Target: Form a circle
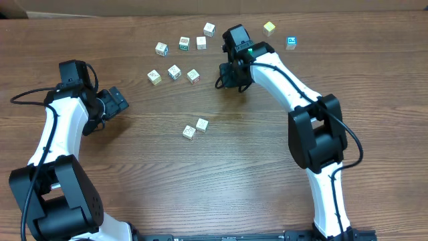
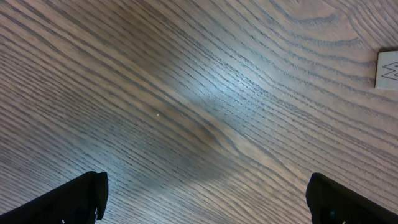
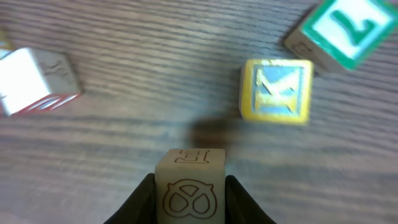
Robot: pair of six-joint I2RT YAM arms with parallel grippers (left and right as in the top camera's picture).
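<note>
Cube (image 3: 189, 180) pinched in R gripper (image 3: 189, 194); L gripper (image 2: 205, 193) jaws wide.

This looks like a robotics lab bench, not a home: 2 white-and-black arms with exposed cables, a left arm (image 1: 48, 134) and a right arm (image 1: 287, 80), stand at a bare wood-grain table (image 1: 167, 181). Small printed toy cubes (image 1: 193, 76) lie scattered on it. The pale strip (image 1: 134, 5) along its far edge may be cardboard.
</note>
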